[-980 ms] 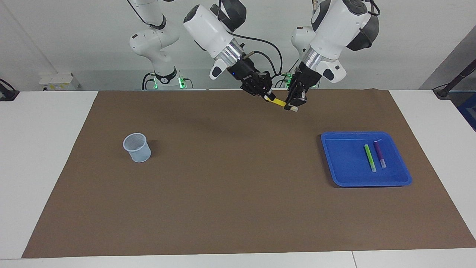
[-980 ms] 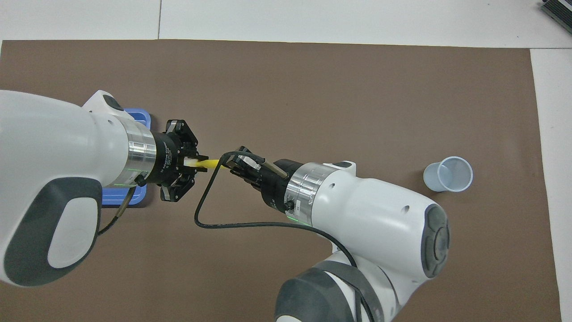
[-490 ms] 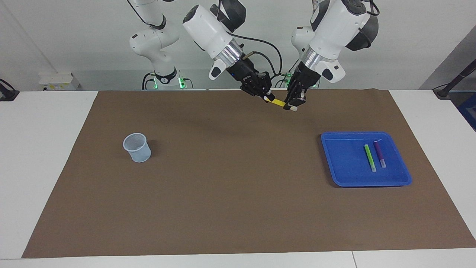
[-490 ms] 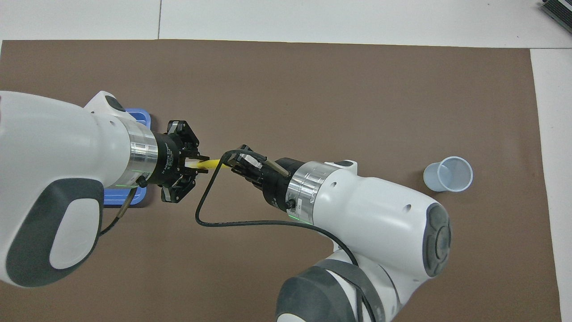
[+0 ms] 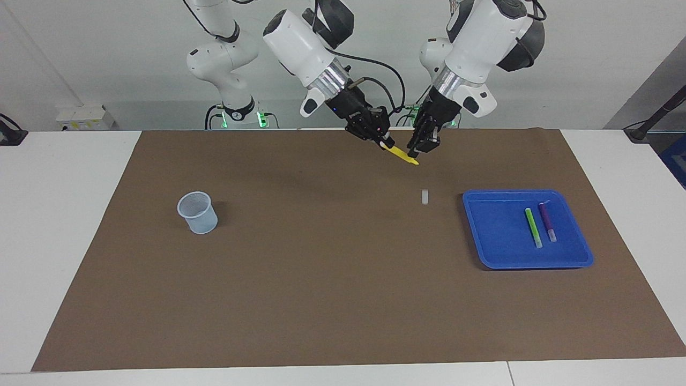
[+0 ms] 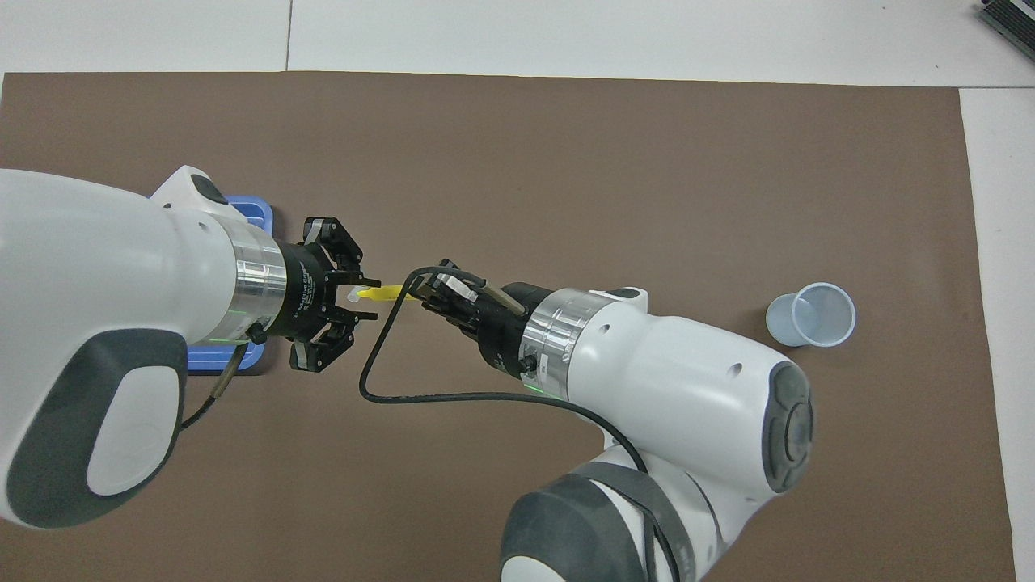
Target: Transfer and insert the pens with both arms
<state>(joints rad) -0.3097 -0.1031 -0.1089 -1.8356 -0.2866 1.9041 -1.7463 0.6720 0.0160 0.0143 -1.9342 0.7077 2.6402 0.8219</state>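
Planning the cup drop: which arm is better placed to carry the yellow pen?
Right. The right claw grips the yellow pen, and the cup stands toward its end; the left claw is open.

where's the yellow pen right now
In the facing view the yellow pen is up in the air over the brown mat, held by the right gripper, its free tip beside the left gripper.

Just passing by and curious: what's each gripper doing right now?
Left gripper: open, holding nothing.
Right gripper: closed on the yellow pen.
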